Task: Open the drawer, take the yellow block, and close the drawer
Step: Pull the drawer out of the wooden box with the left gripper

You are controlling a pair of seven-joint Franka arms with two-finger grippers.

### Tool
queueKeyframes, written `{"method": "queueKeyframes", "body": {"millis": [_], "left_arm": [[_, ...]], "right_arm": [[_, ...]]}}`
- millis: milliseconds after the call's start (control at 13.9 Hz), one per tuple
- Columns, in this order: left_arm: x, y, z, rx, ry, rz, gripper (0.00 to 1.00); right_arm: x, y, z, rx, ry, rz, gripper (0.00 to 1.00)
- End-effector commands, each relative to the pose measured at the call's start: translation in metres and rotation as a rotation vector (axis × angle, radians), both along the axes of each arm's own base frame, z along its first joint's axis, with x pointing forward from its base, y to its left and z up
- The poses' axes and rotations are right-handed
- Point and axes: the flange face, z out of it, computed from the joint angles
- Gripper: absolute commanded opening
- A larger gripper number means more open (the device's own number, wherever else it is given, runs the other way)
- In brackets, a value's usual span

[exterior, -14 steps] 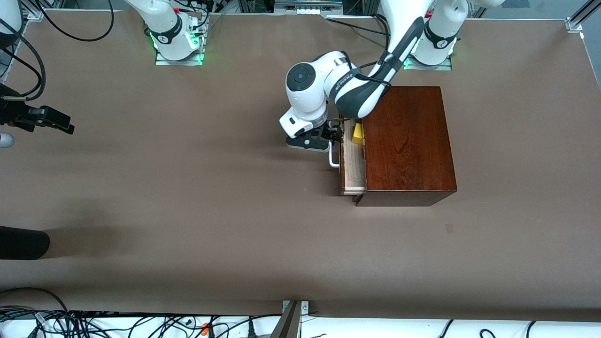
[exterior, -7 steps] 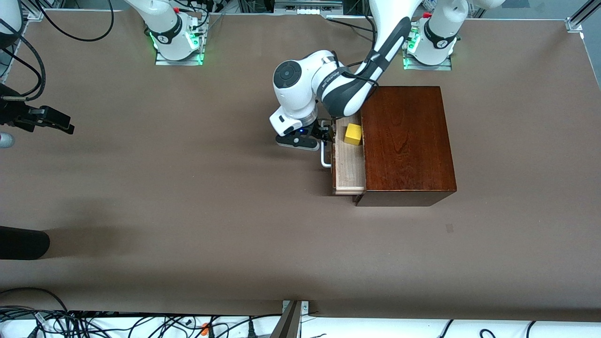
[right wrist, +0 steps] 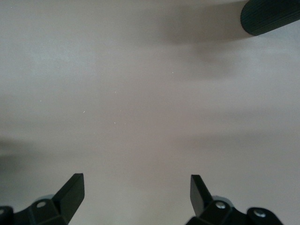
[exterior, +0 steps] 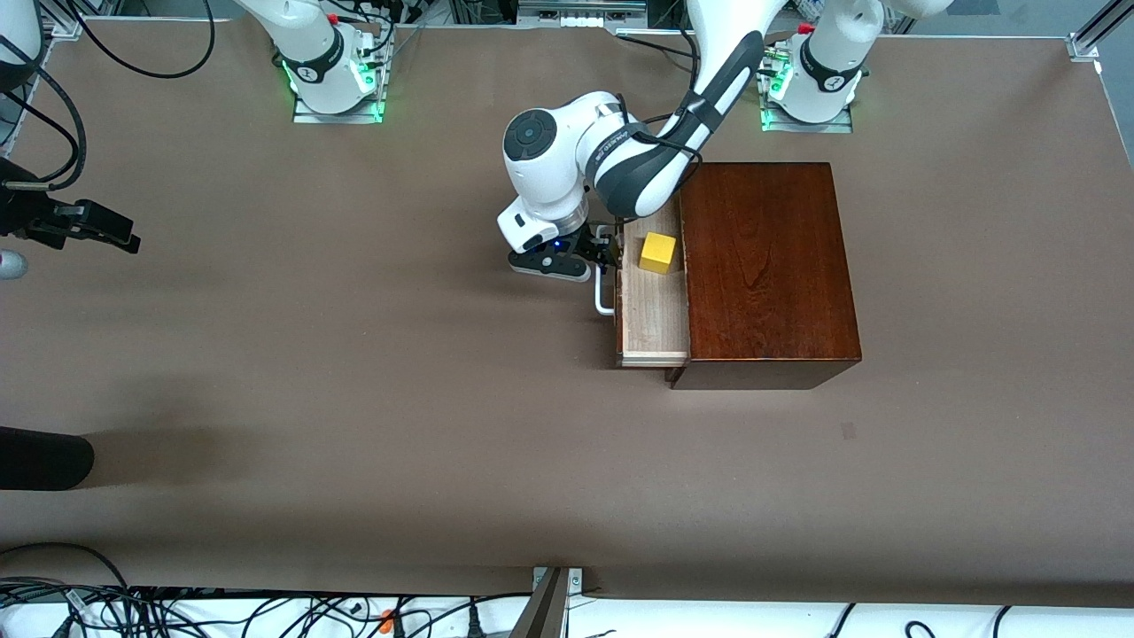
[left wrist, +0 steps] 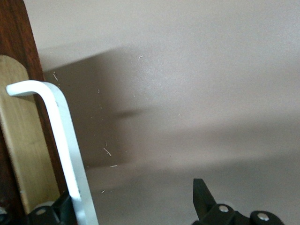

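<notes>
Farther out than a second ago, the drawer now bares the whole yellow block, which sits in its end farther from the front camera. At the white handle, the left gripper stands spread wide, one finger against the bar. Waiting over bare table, the right gripper gapes wide, holding nothing.

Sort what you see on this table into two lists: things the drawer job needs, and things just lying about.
Needed:
- drawer, partly pulled out
- yellow block, inside it
- left gripper, open, hooked on the white handle

Lying about:
- right gripper, open, waiting over bare table
- black padded object at the table's edge
</notes>
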Motion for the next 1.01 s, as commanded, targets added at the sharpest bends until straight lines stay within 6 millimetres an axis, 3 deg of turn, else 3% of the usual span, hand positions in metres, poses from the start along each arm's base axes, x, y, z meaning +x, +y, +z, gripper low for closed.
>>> {"method": "queueKeyframes", "body": {"millis": [0, 431, 647, 934], "left_arm": [[-0.035, -0.062, 0.004, -0.121, 0.007, -0.021, 1.00], [-0.036, -0.066, 0.000, -0.127, -0.018, -0.031, 1.00], [-0.030, -0.060, 0.013, -0.129, -0.019, -0.024, 1.00], [-0.017, -0.037, 0.022, -0.048, -0.001, 0.009, 1.00]], "right_arm": [[-0.004, 0.000, 0.008, 0.009, -0.006, -0.006, 1.00], [-0.004, 0.000, 0.008, 0.009, -0.006, -0.006, 1.00], [-0.004, 0.001, 0.008, 0.009, -0.006, -0.005, 1.00], [-0.004, 0.000, 0.008, 0.009, -0.006, -0.008, 1.00]]}}
